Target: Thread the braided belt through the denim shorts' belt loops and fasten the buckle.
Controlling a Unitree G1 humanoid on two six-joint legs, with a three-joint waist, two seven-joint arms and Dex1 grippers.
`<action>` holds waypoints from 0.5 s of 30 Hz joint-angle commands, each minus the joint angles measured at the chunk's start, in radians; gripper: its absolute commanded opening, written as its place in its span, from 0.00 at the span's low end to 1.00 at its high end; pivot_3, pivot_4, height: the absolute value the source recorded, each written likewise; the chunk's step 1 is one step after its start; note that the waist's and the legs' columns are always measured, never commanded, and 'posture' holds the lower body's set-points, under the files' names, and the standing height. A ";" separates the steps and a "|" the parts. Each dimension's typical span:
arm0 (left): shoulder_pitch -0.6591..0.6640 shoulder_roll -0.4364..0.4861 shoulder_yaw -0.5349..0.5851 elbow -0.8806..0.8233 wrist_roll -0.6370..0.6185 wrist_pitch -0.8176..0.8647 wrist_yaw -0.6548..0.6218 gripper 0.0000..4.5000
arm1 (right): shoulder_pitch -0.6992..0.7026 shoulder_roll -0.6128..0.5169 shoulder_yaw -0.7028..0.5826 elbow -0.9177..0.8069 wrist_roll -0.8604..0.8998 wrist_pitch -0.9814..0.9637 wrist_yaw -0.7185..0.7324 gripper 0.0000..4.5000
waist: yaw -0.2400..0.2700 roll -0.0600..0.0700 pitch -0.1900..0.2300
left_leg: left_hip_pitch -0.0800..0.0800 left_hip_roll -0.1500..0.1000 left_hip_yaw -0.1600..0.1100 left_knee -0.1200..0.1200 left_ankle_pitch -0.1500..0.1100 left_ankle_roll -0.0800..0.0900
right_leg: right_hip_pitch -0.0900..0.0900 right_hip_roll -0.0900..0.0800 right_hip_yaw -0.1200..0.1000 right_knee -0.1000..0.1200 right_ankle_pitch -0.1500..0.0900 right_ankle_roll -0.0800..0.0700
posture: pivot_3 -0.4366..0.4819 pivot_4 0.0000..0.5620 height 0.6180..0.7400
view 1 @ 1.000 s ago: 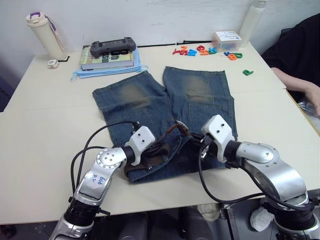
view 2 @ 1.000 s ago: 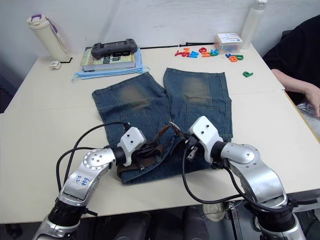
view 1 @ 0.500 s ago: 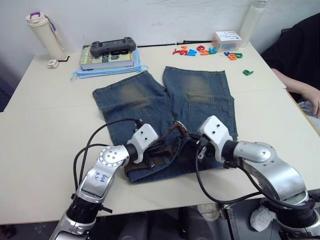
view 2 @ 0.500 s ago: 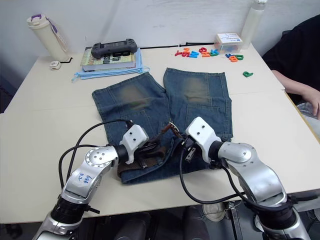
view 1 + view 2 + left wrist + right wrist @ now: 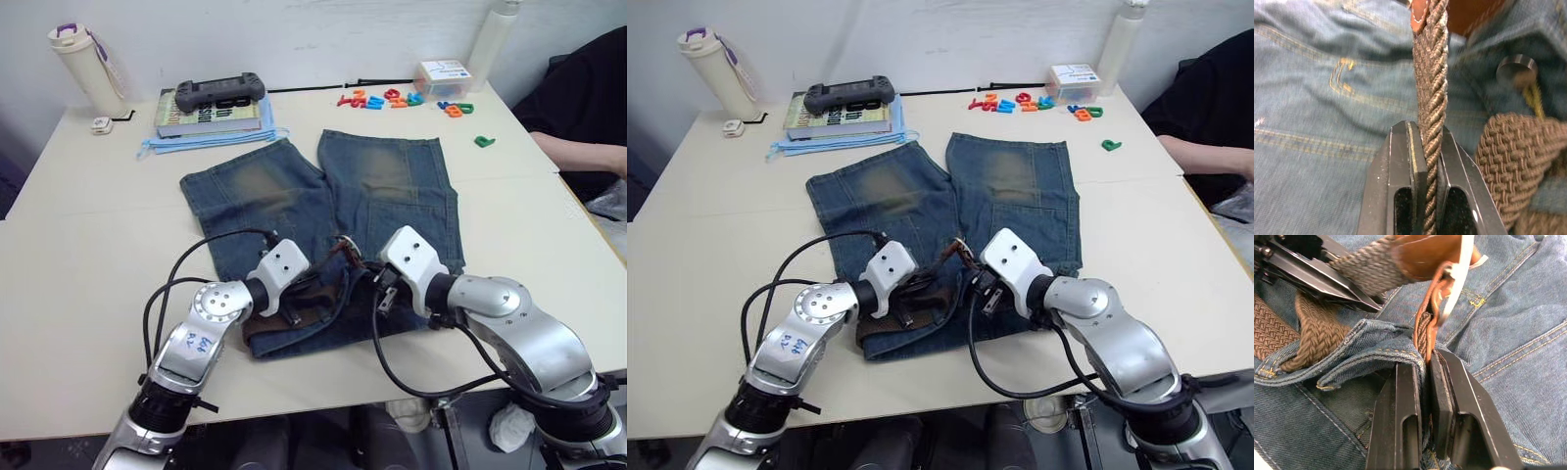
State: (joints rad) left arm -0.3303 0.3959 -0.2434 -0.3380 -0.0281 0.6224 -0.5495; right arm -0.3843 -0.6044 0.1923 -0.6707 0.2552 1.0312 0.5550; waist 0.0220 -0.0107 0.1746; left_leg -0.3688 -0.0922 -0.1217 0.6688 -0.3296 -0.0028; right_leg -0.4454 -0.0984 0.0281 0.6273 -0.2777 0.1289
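Note:
The denim shorts (image 5: 382, 186) lie flat mid-table, legs pointing away, with the waistband bunched near me. The braided belt (image 5: 1430, 112) runs along that waistband in brown coils (image 5: 294, 318). My left gripper (image 5: 1425, 129) is shut on the woven strap just below its tan leather end. My right gripper (image 5: 1425, 360) is shut on the strap beside the silver buckle (image 5: 1458, 279), at a folded waistband edge. In the head views the two grippers (image 5: 312, 286) (image 5: 377, 292) sit close together over the waist. A metal button (image 5: 1516, 71) shows on the denim. The belt loops are hidden by the bunched cloth.
At the table's far edge are a bottle (image 5: 83, 64), a book (image 5: 211, 117) with a game controller (image 5: 220, 93) on it, coloured letters (image 5: 402, 98) and a small box (image 5: 441, 73). A green piece (image 5: 484, 141) lies right of the shorts. A person's arm (image 5: 578, 147) rests at the right edge.
My right gripper has shifted a little left toward the left gripper, bringing the buckle end with it. The person's hand at the right has drawn back.

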 commanded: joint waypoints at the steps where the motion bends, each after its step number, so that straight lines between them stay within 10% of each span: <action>1: -0.008 0.033 -0.008 -0.022 0.038 -0.023 0.005 0.00 | -0.014 -0.001 -0.001 -0.056 0.018 0.012 -0.004 0.01 | 0.001 0.000 0.000 | 0.000 0.000 0.000 0.000 0.000 0.000 | 0.000 0.000 0.000 0.000 0.000 0.000 | 0.48 0.27 0.73; 15: -0.083 -0.074 -0.039 -0.045 0.036 0.060 0.066 0.00 | -0.046 -0.025 0.091 -0.065 -0.030 0.031 -0.035 0.01 | 0.002 0.000 0.000 | 0.000 0.000 0.000 0.000 0.000 0.000 | 0.000 0.000 0.000 0.000 0.000 0.000 | 0.48 0.27 0.73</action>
State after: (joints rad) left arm -0.3885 0.3338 -0.2718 -0.3398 0.0058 0.6893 -0.4921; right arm -0.4169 -0.6311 0.2673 -0.6844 0.2241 1.0541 0.5286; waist 0.0236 -0.0109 0.1746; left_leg -0.3691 -0.0925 -0.1216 0.6688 -0.3296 -0.0027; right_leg -0.4454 -0.0984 0.0280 0.6272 -0.2777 0.1289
